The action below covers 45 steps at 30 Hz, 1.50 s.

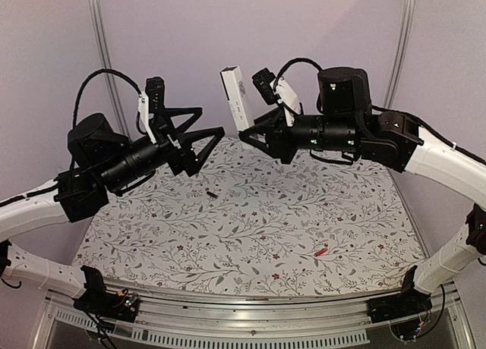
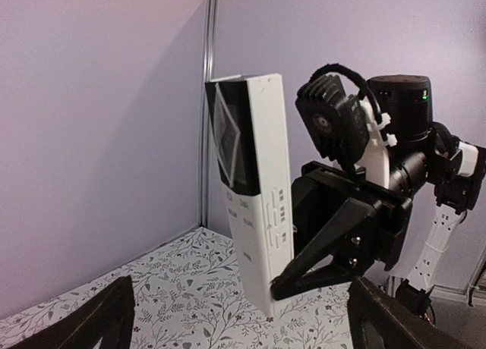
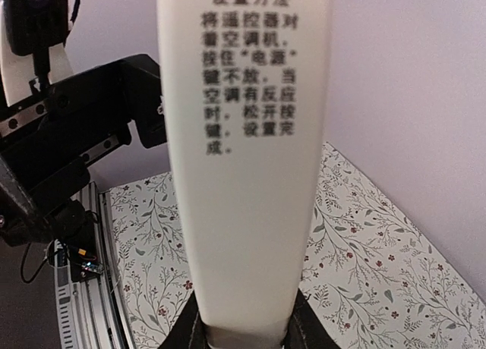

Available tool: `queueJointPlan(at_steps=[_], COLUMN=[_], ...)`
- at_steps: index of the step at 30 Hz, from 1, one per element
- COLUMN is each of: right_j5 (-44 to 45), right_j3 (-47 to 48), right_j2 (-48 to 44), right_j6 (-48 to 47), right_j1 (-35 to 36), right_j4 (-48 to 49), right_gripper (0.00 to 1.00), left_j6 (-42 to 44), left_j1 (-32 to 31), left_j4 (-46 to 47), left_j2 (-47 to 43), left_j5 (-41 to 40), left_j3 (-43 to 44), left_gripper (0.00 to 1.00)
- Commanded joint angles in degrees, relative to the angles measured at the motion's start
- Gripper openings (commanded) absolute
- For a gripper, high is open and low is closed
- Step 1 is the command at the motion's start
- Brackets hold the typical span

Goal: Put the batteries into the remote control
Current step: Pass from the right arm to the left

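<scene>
The right gripper [image 1: 247, 131], at upper centre of the top view, is closed partway on the lower end of the slim white rectangular plastic remote control [image 1: 237, 97] and holds it clear of the table. The remote control stands nearly upright, with its free end tilted toward the upper left of the frame. In the left wrist view the remote control [image 2: 258, 205] occupies the centre of the frame. A dark glossy display panel [image 2: 230, 140] sits at its upper end, with rows of small buttons below. The black fingers [image 2: 326, 243] of the right gripper clamp it near the bottom. In the right wrist view the plain back of the remote control [image 3: 243, 212] fills the centre and carries black printed characters [image 3: 247, 72] near the top. A fingertip [image 3: 188, 337] shows at each side of its base. The left gripper [image 1: 212, 121], left of centre in the top view, is spread to full width and holds nothing. Its tips are near the remote control but apart from it. The tiny cylindrical black battery [image 1: 211, 193] lies on the white floral-patterned table cover [image 1: 304, 205], below the two grippers in the frame. The tiny cylindrical red-orange battery [image 1: 322, 250] lies on the cover at lower right, well apart from the black battery.
</scene>
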Motion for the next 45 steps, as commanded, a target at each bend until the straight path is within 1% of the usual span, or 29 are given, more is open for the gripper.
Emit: queueJointPlan(at_steps=[1,4,8,10,13,15,18,20,26,28,30,32,35,37,38,40,41,43,44,45], right_j5=[-11.68,-12.02,-16.22,-18.42,-19.38,-20.08,-21.64,-21.79,-23.13,-23.22,-23.33,-23.26,-23.07,-23.08,-23.07,-23.16,-23.16,-23.22,-23.23,-23.17], right_j3=[1.26,1.75,1.61,1.6,1.84,2.04,2.06,2.09,2.59,2.91,3.0,3.09,3.89,4.43,4.62,4.85,4.86,4.86,4.84,4.78], right_j2=[-1.3,-1.13,-1.38,-1.39,-0.93,-0.72,-0.69,-0.64,0.09,0.25,0.28,0.43,1.34,1.95,2.06,2.21,2.21,2.28,2.34,2.42], right_j6=[-3.86,-6.3,-8.67,-9.8,-11.07,-11.72,-12.47,-12.67,-13.3,-13.34,-13.4,-13.31,-13.27,-13.29,-13.27,-13.3,-13.26,-13.22,-13.15,-13.13], right_j1=[0.24,0.28,0.24,0.24,0.31,0.29,0.34,0.32,0.29,0.29,0.27,0.31,0.31,0.31,0.26,0.24,0.26,0.26,0.26,0.32], right_j4=[-3.9,-6.77,-7.8,-7.72,-7.82,-7.94,-7.84,-7.81,-8.52,-8.64,-8.63,-8.84,-9.62,-9.78,-9.78,-9.72,-9.66,-9.58,-9.6,-9.61], right_gripper=[0.0,0.0,0.0,0.0,0.0,0.0,0.0,0.0,0.0,0.0,0.0,0.0,0.0,0.0,0.0,0.0,0.0,0.0,0.0,0.0], left_j6=[-0.63,1.54,2.07,1.87,0.81,0.35,-0.25,-0.58,-1.09,-1.1,-1.18,-1.6,-2.35,-2.4,-2.43,-2.31,-2.17,-1.93,-2.03,-2.32], left_j1=[4.5,4.87,4.87,4.85,4.76,4.75,4.74,4.76,4.62,4.55,4.58,4.54,4.3,4.29,4.19,4.22,4.23,4.22,4.23,4.19], left_j4=[2.24,1.43,1.81,2.33,2.9,2.76,3.75,4.32,4.78,4.58,4.48,4.94,5.65,5.57,5.56,5.25,4.84,4.32,4.38,4.72], left_j2=[-1.4,-0.23,1.2,2.04,3.68,4.45,4.39,4.29,5.09,5.2,5.21,5.21,5.76,6.11,6.17,6.2,6.06,5.5,5.09,4.64], left_j5=[18.09,23.28,25.08,26.01,28.08,28.21,28.13,28.08,29.16,29.34,29.38,29.65,30.34,30.33,30.12,29.7,29.67,29.18,28.82,28.34], left_j3=[-2.32,-1.1,-0.75,-0.71,-0.22,0.16,-0.11,-0.15,0.21,0.3,0.3,0.3,0.49,0.73,0.74,0.61,0.57,0.13,-0.25,-0.68], left_gripper=[0.96,0.96,0.92,0.88,0.82,0.75,0.61,0.58,0.57,0.51,0.43,0.43,0.53,0.53,0.52,0.44,0.38,0.19,0.08,0.0])
